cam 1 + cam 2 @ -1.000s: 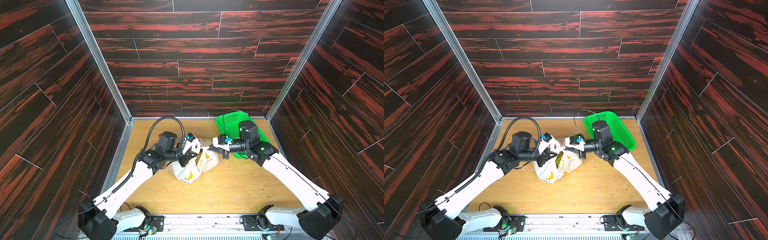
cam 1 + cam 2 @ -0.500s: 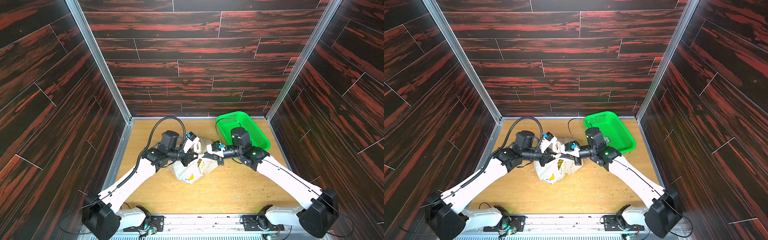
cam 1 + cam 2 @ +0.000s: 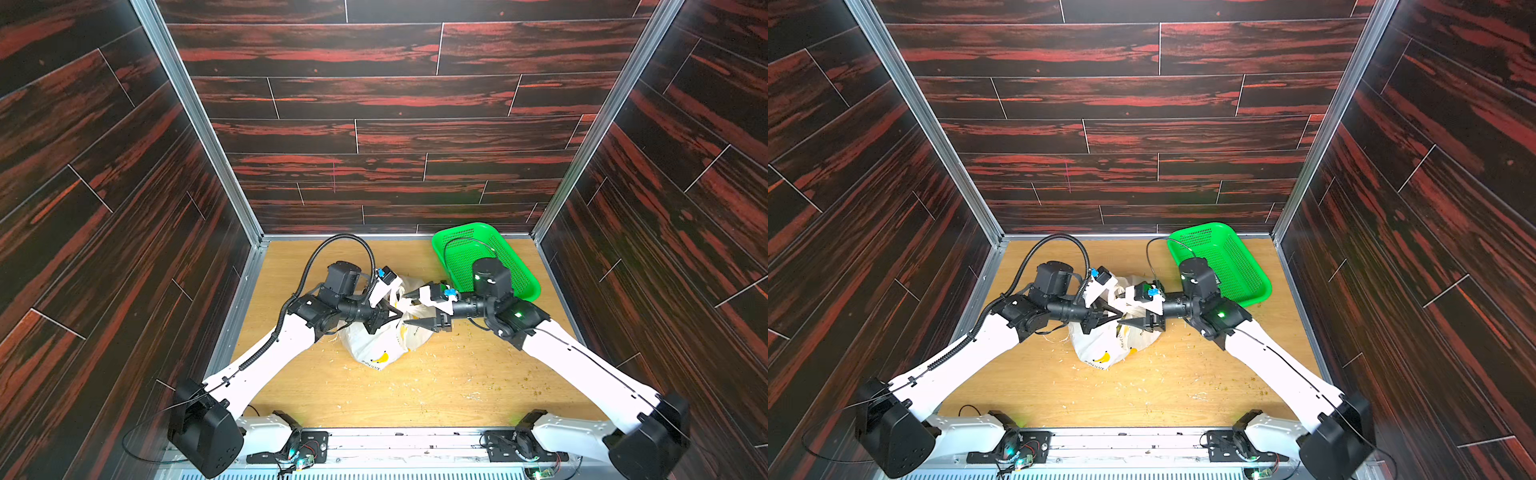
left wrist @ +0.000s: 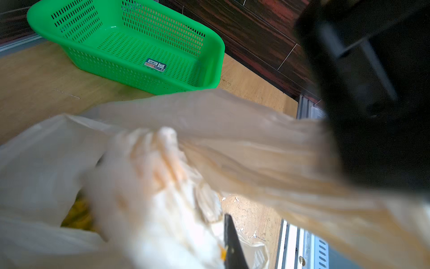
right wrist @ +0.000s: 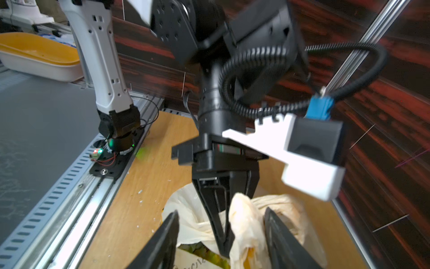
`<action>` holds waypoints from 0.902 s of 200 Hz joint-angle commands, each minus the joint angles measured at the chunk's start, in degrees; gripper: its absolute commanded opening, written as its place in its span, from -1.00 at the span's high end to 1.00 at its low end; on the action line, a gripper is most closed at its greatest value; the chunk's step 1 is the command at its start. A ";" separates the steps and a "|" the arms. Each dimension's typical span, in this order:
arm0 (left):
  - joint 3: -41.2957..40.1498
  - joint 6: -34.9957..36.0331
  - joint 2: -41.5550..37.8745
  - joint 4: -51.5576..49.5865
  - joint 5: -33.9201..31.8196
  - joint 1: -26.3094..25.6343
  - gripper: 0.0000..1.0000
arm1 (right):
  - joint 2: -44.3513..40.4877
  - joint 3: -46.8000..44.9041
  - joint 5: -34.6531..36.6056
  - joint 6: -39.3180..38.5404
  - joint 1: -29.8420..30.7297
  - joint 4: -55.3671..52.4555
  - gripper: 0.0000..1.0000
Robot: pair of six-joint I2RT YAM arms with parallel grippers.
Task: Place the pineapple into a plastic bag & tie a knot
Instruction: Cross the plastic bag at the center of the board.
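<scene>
The white plastic bag (image 3: 378,345) (image 3: 1100,349) with banana prints sits mid-table, and the yellow-green pineapple (image 5: 202,253) shows through its mouth. My left gripper (image 3: 398,318) (image 3: 1116,314) is shut on a handle strap; its fingers (image 5: 221,233) pinch the white plastic. My right gripper (image 3: 409,308) (image 3: 1123,308) (image 5: 221,210) faces it, open, with its jaws astride the left fingertips and an upright strap (image 5: 242,209). A blurred bunched twist of straps (image 4: 158,149) lies on the bag; whether it is a closed knot I cannot tell.
A green mesh basket (image 3: 490,253) (image 3: 1225,257) (image 4: 139,46) stands at the back right, just behind the right wrist. Pale crumbs litter the wooden table (image 3: 436,386). The aluminium rail (image 3: 395,440) runs along the front edge. Dark panel walls enclose the cell.
The right gripper has opened beside the left gripper, letting go of the strap it held. The bag has bunched up between them.
</scene>
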 commanded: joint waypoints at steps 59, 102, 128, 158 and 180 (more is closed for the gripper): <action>2.51 4.57 0.29 -1.27 1.06 0.87 1.00 | -3.52 0.12 -7.61 20.39 -12.81 8.21 -0.15; 4.31 6.43 1.09 -2.57 0.11 1.48 1.00 | 6.38 6.14 -7.86 31.82 -17.22 15.69 -0.05; 4.62 5.97 1.00 -2.70 -1.03 2.03 1.00 | 14.36 15.10 -8.28 31.93 -17.21 9.81 0.05; 4.40 4.59 1.00 -1.59 -2.43 2.50 1.00 | 20.97 21.90 -12.35 29.85 -16.22 5.16 0.08; 4.42 3.91 0.99 -0.47 -3.01 2.63 1.00 | 24.11 25.06 -17.05 26.73 -14.86 0.43 0.06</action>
